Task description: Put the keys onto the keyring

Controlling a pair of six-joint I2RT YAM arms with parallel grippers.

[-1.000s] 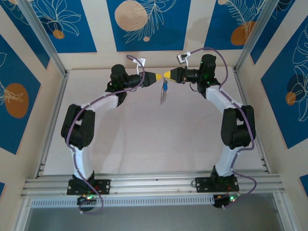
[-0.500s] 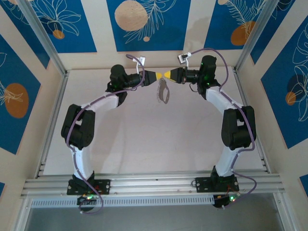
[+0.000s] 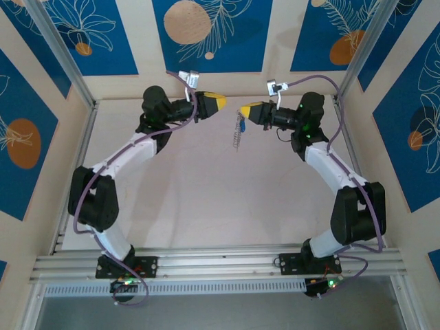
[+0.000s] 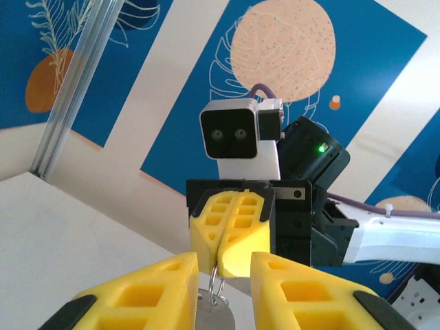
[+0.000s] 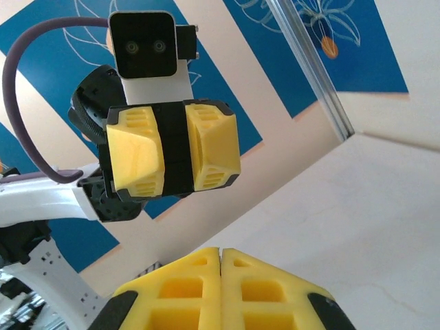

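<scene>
In the top view my right gripper (image 3: pixel 243 110) is shut on the top of the keyring (image 3: pixel 238 139), which hangs straight down from it over the far part of the table. A blue-headed key (image 3: pixel 243 124) hangs with it near the top. My left gripper (image 3: pixel 222 102) is a short gap to the left, open and empty. In the left wrist view my yellow fingers (image 4: pixel 159 289) stand apart, and beyond them the right gripper's pads (image 4: pixel 230 230) pinch the keyring's thin wire loop (image 4: pixel 215 283). In the right wrist view my gripper (image 5: pixel 221 254) is pressed shut, facing the open left gripper (image 5: pixel 172 148).
The pale table (image 3: pixel 206 199) lies below both arms. Blue and cream patterned walls (image 3: pixel 206 34) close the back and sides, with aluminium posts (image 3: pixel 62 55) at the corners. A metal rail (image 3: pixel 220 261) runs along the near edge by the arm bases.
The two grippers were tip to tip at the keyring; now they have drawn apart. The left has backed off to the left, open, and the right holds the hanging keyring alone.
</scene>
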